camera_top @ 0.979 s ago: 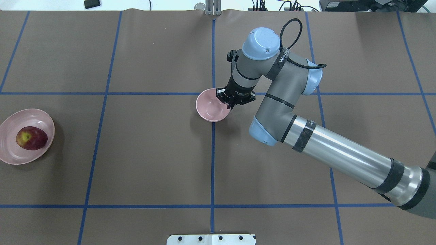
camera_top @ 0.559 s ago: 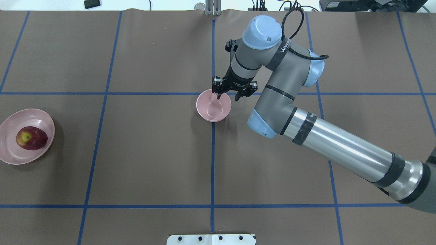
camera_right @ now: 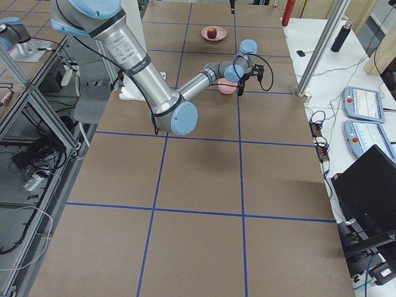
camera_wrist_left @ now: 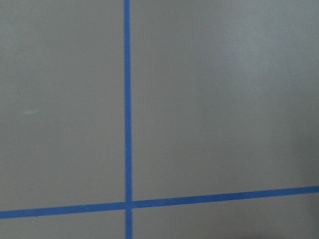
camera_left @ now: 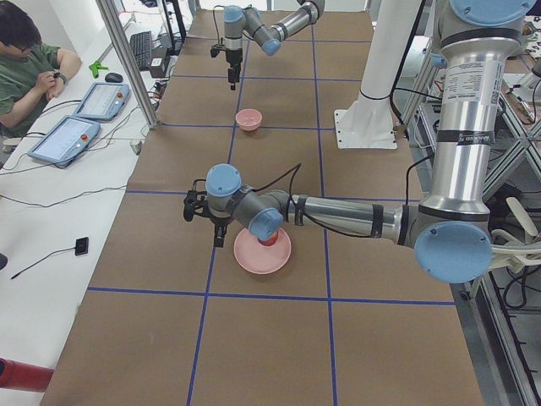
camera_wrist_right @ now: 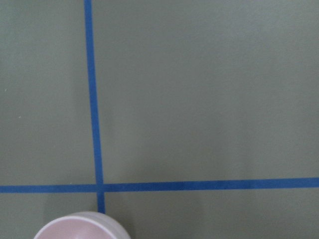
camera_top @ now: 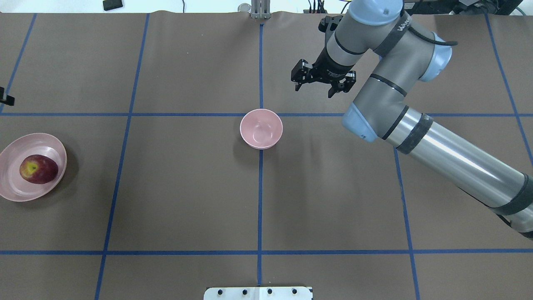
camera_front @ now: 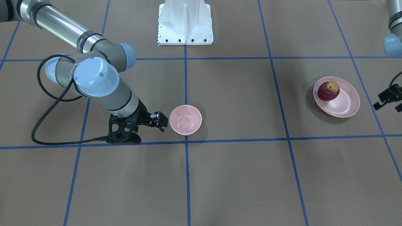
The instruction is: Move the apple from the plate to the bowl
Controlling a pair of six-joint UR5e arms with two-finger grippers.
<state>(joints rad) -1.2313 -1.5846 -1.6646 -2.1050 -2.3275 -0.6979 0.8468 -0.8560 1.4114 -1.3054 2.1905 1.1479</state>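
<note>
The dark red apple (camera_top: 38, 168) lies in the wide pink plate (camera_top: 12, 192) at the table's left edge; both also show in the front view, apple (camera_front: 328, 91) and plate (camera_front: 349, 106). The small pink bowl (camera_top: 261, 128) stands empty at the table's centre. My right gripper (camera_top: 315, 88) is open and empty, raised beyond and to the right of the bowl; in the front view the right gripper (camera_front: 141, 131) is beside the bowl (camera_front: 185, 120). My left gripper (camera_front: 388, 105) looks open and hovers beyond the plate, apart from it. The right wrist view shows only the bowl's rim (camera_wrist_right: 79, 225).
Brown table cover with a blue tape grid. The robot's white base plate (camera_front: 185, 29) stands at the near middle edge. An operator and teach pendants (camera_left: 76, 135) are on a side table past the far edge.
My right gripper opened off the bowl's rim, rose and drew back to the far right. The bowl stayed put. The left gripper's tip has come into view at the left edge.
</note>
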